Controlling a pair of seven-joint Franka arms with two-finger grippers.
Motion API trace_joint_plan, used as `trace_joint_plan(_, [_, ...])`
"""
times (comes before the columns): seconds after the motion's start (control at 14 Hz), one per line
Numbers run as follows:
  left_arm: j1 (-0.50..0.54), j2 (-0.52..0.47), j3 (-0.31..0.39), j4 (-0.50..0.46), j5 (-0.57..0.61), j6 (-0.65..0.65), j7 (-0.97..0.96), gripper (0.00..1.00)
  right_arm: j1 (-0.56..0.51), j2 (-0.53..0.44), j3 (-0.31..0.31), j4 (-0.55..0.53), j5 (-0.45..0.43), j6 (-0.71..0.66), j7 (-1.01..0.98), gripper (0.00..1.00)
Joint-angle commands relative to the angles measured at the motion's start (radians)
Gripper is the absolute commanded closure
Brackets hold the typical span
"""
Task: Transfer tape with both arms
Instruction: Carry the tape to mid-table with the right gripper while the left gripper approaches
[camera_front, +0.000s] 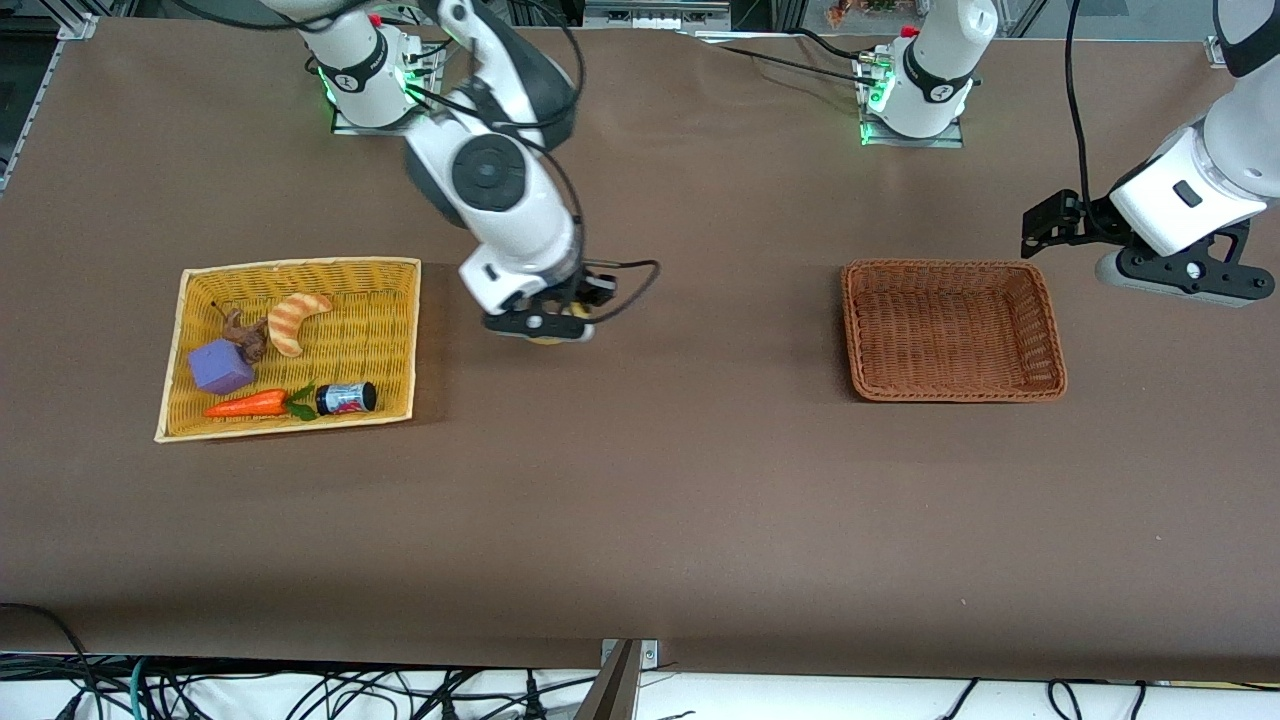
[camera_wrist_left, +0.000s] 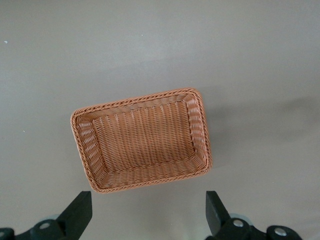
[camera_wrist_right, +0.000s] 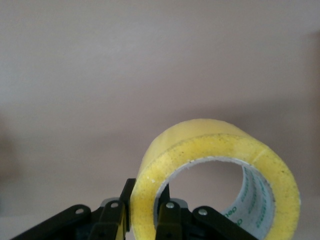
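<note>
The right gripper (camera_wrist_right: 145, 220) pinches the wall of the tape (camera_wrist_right: 215, 175), one finger inside the ring and one outside, so the roll hangs from it with its hole showing. The right arm bends down from its base at the table's top edge, its wrist pointing downward; the tape (camera_front: 548, 338) is held over bare brown table (camera_front: 640, 520) just beside the yellow basket (camera_front: 400, 340). That basket holds a croissant toy (camera_front: 295, 320), purple block (camera_front: 220, 367), carrot (camera_front: 250, 404) and small dark bottle (camera_front: 347, 398). The left gripper (camera_wrist_left: 147, 212) waits with its fingers spread wide, raised near the brown basket (camera_wrist_left: 142, 142) toward the left arm's end of the table.
</note>
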Motion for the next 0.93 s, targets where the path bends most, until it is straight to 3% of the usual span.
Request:
trace_joint_plan(0.0, [0.001, 0.006, -0.005, 0.015, 0.016, -0.021, -0.003, 0.00, 0.081, 0.136, -0.008, 0.141, -0.023, 0.023, 0.099, 1.00])
trace_joint_plan(0.21, [0.000, 0.028, -0.005, 0.018, 0.016, -0.020, 0.008, 0.00, 0.139, 0.207, -0.023, 0.144, -0.066, 0.095, 0.143, 1.00])
trace_joint_plan(0.86, [0.012, 0.140, -0.003, 0.027, 0.027, -0.109, 0.023, 0.00, 0.159, 0.347, -0.023, 0.144, -0.156, 0.207, 0.142, 1.00])
